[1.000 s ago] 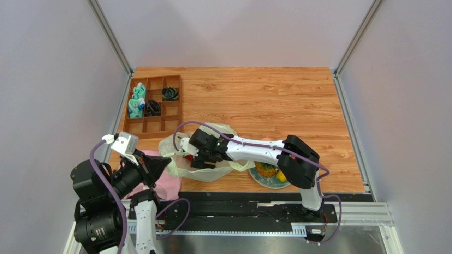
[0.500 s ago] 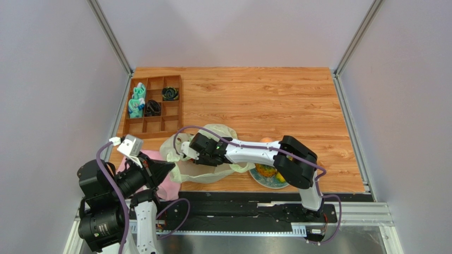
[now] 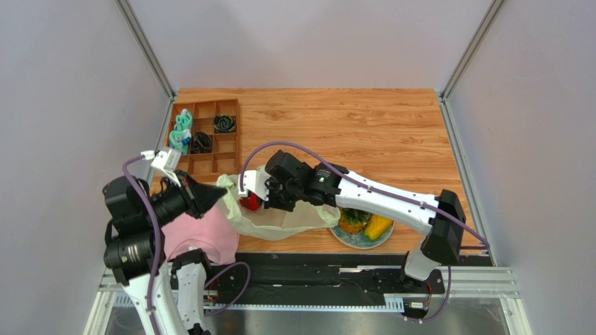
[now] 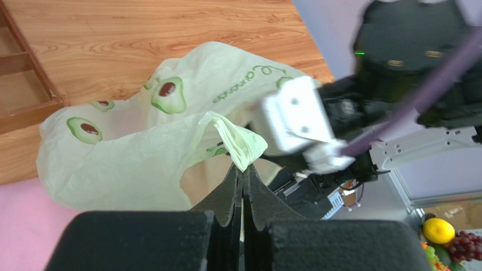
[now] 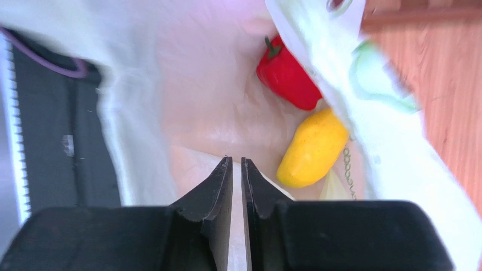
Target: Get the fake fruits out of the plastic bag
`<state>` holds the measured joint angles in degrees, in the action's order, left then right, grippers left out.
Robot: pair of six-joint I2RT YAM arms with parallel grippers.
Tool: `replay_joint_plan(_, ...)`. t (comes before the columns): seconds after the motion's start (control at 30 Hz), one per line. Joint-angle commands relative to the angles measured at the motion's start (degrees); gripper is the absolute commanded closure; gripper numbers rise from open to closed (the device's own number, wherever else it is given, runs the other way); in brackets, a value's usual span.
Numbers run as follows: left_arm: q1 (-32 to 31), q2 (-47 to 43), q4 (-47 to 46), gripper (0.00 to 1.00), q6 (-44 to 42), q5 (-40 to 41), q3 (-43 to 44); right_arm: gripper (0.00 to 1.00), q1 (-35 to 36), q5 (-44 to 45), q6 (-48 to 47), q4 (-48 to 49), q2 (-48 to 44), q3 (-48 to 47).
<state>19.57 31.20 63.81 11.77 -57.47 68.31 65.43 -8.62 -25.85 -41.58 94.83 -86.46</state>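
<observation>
A red pepper (image 5: 285,79) and a yellow fruit (image 5: 314,148) lie inside the plastic bag (image 3: 280,227) on the tabletop (image 3: 392,132). The right fingers (image 5: 225,178), inside the bag's mouth, are nearly closed; I cannot tell whether they pinch film. The left fingers (image 4: 235,183) are clamped tight on the bag's rim.

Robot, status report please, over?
Left gripper shut on bag rim. Right gripper in bag, jaws nearly together, hold unclear. Pepper, mango inside. Nothing blocking.
</observation>
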Motion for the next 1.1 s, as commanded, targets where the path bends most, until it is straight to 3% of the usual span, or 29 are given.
replay_joint_plan(0.0, -0.1, 8.2, -8.4, 1.00, 1.3, -1.1, 0.4, 0.84, -1.1, -6.9, -0.9, -2.9, -2.8, -4.8)
replay_joint_plan(0.23, 0.0, 8.4, -7.7, 1.00, 4.7, -1.7, 0.0, 0.77, -0.8, -0.6, 6.2, 3.3, 0.6, -2.2)
replay_joint_plan(0.37, 0.0, 5.9, 6.1, 1.00, 0.2, 3.1, 7.0, 0.76, -0.7, 6.9, 14.8, 8.4, 9.8, -4.8)
replay_joint_plan(0.47, 0.1, 5.1, 15.2, 1.00, -3.4, 8.2, 7.1, 0.72, 0.0, 7.8, 21.1, 9.3, 16.2, -9.3)
replay_joint_plan(0.5, 0.0, 4.8, 17.0, 1.00, -4.1, 9.6, 6.1, 0.58, 0.2, 10.4, 22.7, 9.2, 17.6, -10.8)
replay_joint_plan(0.57, 0.0, 2.9, 18.8, 1.00, -4.0, 13.4, 2.9, 0.39, 1.2, 12.8, 27.2, 9.2, 20.6, -14.3)
replay_joint_plan(0.6, 0.1, 2.1, 18.7, 1.00, -3.8, 14.2, 1.9, 0.24, 1.5, 15.6, 28.5, 9.3, 21.3, -15.1)
replay_joint_plan(0.7, 0.5, 0.1, 18.1, 1.00, -4.3, 16.2, 1.1, 0.00, 2.2, 23.4, 34.0, 9.4, 22.9, -17.1)
replay_joint_plan(0.83, 0.6, -0.3, 22.0, 1.00, -9.3, 8.0, 6.1, 0.00, 2.0, 27.2, 37.5, 9.6, 25.6, -18.7)
replay_joint_plan(1.07, 0.6, -0.7, 27.2, 1.00, -13.5, 6.4, 11.1, 0.00, 2.0, 28.6, 37.9, 9.6, 32.0, -21.3)
